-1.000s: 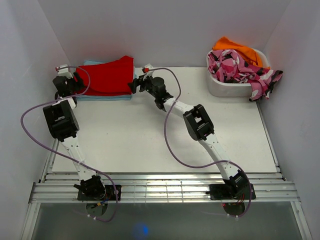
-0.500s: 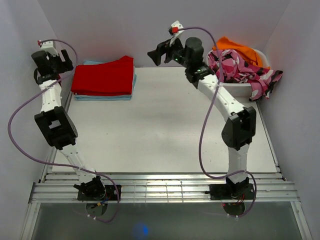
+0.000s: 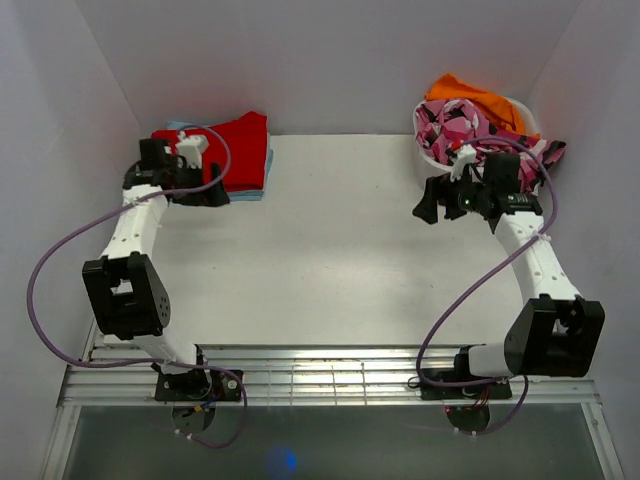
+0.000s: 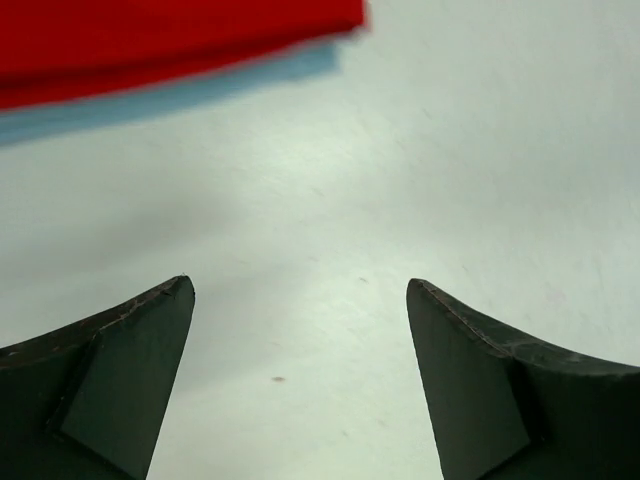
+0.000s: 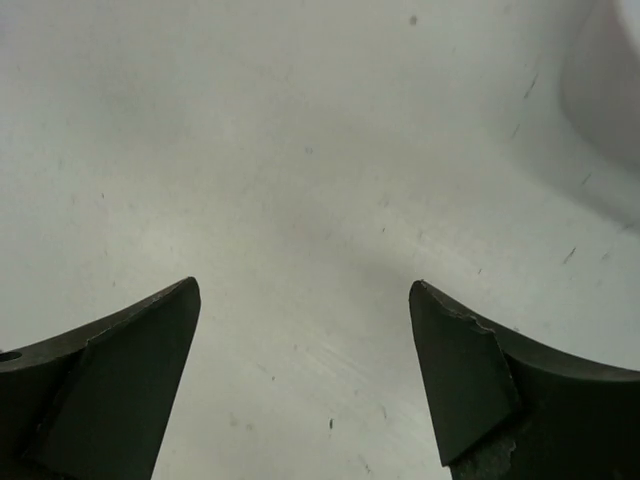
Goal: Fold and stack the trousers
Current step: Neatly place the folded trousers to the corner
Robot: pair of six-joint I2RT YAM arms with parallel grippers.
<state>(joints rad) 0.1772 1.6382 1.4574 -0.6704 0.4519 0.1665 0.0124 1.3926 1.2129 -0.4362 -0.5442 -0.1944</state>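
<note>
Red trousers [image 3: 240, 150]: folded flat at the far left corner of the table [image 3: 320, 260], lying on top of a light blue folded garment; in the overhead view the left arm's wrist hides their near left part.
Light blue garment [image 4: 200, 90]: under the trousers, with only a thin band showing along the near and right edges of the stack.
Left gripper [image 4: 298, 290]: its fingers are spread wide with nothing between them. It hangs over bare table just beside the near right edge of the stack, apart from the cloth. Its wrist view shows the red and blue edges across the top, blurred.
Right gripper [image 5: 303, 285]: its fingers are wide apart and empty. It hangs over bare table just in front of the basket on the right side, pointing toward the left.
White basket [image 3: 440, 178]: at the far right corner of the table. Its rounded wall shows, blurred, in the top right corner of the right wrist view.
Patterned garment [image 3: 470, 125]: pink, black and white, heaped in the basket and spilling over its right rim.
Orange garment [image 3: 465, 92]: on the heap, toward the back of the basket.
Table surface: white and matt, with fine scuffs and specks visible in the right wrist view.
Cables [image 3: 60, 260]: purple, one looping loosely alongside each arm.
</note>
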